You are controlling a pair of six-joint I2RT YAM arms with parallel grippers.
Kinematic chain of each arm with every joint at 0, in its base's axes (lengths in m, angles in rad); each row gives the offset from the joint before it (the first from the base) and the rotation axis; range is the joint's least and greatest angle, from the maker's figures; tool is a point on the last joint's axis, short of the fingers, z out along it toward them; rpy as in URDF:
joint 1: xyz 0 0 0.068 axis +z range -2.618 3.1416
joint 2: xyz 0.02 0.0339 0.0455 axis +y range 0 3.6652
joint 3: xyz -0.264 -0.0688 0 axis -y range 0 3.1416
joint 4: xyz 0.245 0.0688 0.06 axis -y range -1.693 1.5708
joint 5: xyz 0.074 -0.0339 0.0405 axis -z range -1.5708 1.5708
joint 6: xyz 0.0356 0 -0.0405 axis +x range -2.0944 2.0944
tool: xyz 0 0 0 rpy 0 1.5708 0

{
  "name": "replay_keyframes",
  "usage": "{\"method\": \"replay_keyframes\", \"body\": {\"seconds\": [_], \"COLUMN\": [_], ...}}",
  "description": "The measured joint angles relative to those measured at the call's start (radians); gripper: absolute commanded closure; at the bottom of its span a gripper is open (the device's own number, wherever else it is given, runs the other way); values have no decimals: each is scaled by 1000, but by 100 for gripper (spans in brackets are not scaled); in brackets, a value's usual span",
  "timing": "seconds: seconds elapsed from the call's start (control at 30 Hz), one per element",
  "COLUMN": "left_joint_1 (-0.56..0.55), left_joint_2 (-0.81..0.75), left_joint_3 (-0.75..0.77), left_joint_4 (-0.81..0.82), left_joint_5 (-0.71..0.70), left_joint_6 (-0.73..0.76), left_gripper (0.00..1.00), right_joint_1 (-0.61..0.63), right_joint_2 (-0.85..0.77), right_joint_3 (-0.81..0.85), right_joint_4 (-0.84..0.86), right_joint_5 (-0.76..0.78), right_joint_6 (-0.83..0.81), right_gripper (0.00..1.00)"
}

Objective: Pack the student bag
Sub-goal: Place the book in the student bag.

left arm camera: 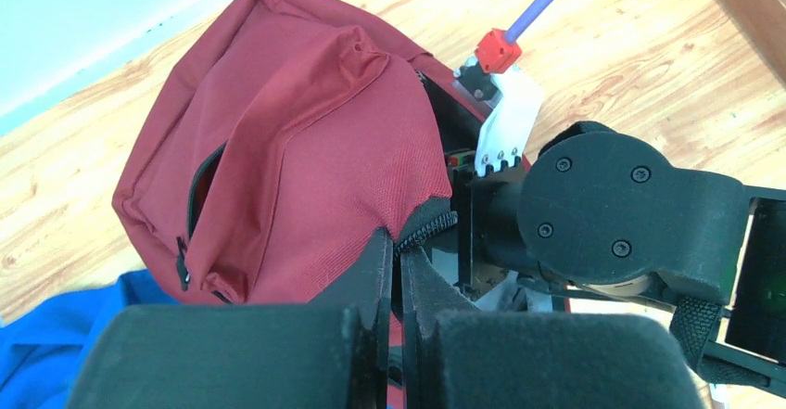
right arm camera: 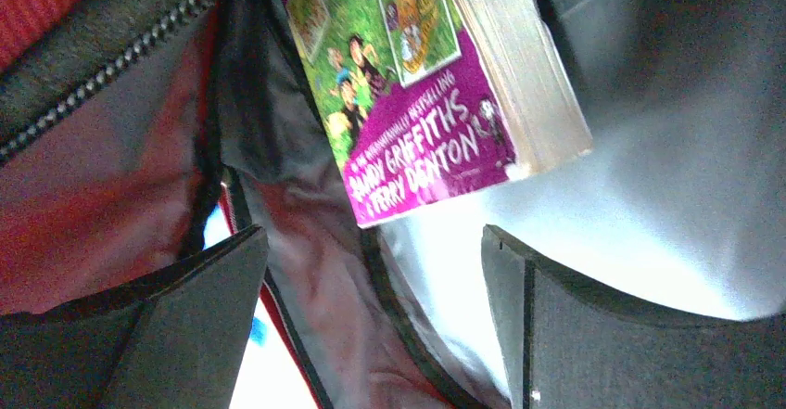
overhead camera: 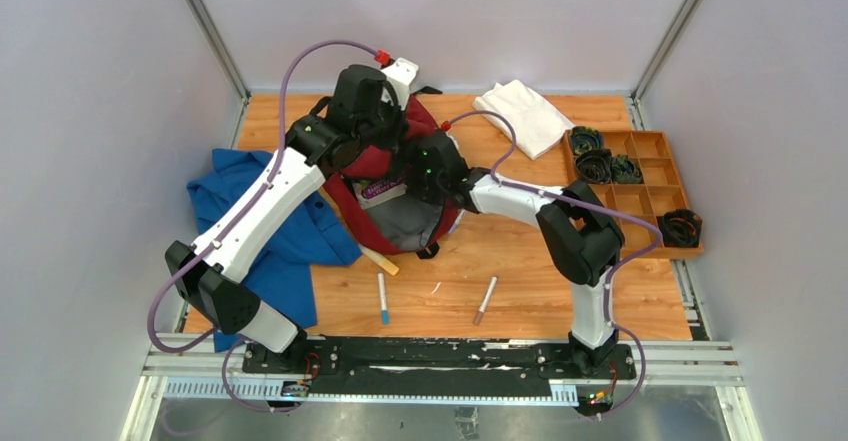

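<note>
Dark red bag (overhead camera: 428, 133) toward the far middle of the worktop (overhead camera: 540, 261), mouth gaping toward the arm bases, grey lining on show. Inside, a paperback book (right arm camera: 417, 103) with a purple and green cover, lying against the lining.

Left pincer (left arm camera: 399, 247) pressed together on the black zipper edge at the bag's mouth, pinching it, red fabric bulging up beyond the tips. Right pincer (right arm camera: 373, 242) spread wide at the opening, nothing gripped, the book just beyond the tips and apart from them.

Blue shirt (overhead camera: 270, 221) spread on the worktop left of the bag, partly under the left arm. White folded cloth (overhead camera: 520, 116) at the far edge, right of the bag. Orange compartment tray (overhead camera: 655, 173) along the right edge, dark rolled items (overhead camera: 595, 156) in its far cells, one more at its near right corner.

Blue-tipped pen (overhead camera: 383, 298) and brown-tipped pen (overhead camera: 485, 301) lying apart on bare wood near the arm bases. Pale wooden stick (overhead camera: 380, 259) just beside the bag's near edge.
</note>
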Motion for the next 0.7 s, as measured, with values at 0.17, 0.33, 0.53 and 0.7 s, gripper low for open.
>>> {"method": "replay_keyframes", "body": {"seconds": [0.17,0.33,0.53,0.7], "left_joint_1": [5,5,5,9], "left_joint_2": [-4,-10,-13,-13], "left_joint_3": [-13,-27,-67,-134], "left_joint_4": [8,23,45,68], "left_joint_5": [0,4,12,13], "left_joint_6": [-2,-10,-21,-42], "left_gripper": [100,100,100,100], "right_joint_1": [0,-1,-16,-20], "right_joint_2": [-18,-101,-179,-343], "right_joint_3": [4,-77,-97,-219], "right_joint_4": [-90,-127,-138,-162], "right_joint_5": [-32,-21,-35,-54], "right_joint_6": [-143,-262,-384,-476], "right_gripper": [22,62,79,78]}}
